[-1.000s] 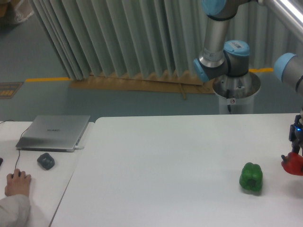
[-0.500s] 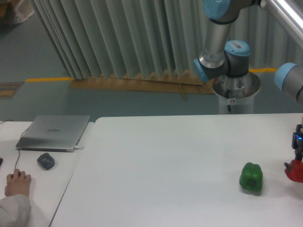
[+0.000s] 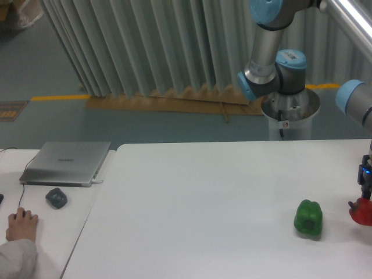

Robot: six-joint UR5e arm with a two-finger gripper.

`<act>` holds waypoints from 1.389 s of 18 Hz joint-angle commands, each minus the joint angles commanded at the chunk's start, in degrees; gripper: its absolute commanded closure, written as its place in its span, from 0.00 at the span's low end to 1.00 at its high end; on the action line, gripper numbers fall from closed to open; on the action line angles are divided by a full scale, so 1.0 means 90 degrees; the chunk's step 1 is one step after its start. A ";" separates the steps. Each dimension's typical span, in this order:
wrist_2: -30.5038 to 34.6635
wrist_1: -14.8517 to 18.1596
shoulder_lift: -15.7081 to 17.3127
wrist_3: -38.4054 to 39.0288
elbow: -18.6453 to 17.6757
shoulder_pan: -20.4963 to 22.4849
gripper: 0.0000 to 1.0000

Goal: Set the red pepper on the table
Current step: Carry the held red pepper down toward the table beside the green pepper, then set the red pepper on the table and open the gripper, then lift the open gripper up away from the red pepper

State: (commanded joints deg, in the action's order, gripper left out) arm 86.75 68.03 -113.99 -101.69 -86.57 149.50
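At the right edge of the camera view, the red pepper point(image 3: 362, 212) shows only as a partial glossy red shape, cut off by the frame. My gripper point(image 3: 366, 195) comes down onto it from above, dark with a small blue light, and seems closed on the pepper's top. The pepper is held clear of the table point(image 3: 203, 203). A green bell pepper point(image 3: 308, 218) rests on the table to the left of the red one.
A narrower white desk point(image 3: 52, 232) on the left carries a grey laptop point(image 3: 65, 163), a dark mouse point(image 3: 56, 198) and a person's hand point(image 3: 22, 224). The arm's base pedestal point(image 3: 289, 113) stands behind the table's far edge.
The gripper and red pepper shifted a little to the right and downward, further toward the frame edge. The green pepper has not moved.
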 joint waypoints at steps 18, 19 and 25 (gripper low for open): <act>0.0303 -0.0547 -0.0205 0.0000 -0.0098 -0.0078 0.00; 0.0303 -0.0547 -0.0205 0.0000 -0.0098 -0.0078 0.00; 0.0303 -0.0537 -0.0186 0.0068 -0.0117 -0.0127 0.00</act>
State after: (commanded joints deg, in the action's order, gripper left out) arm 89.47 63.19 -115.66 -101.07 -87.63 148.36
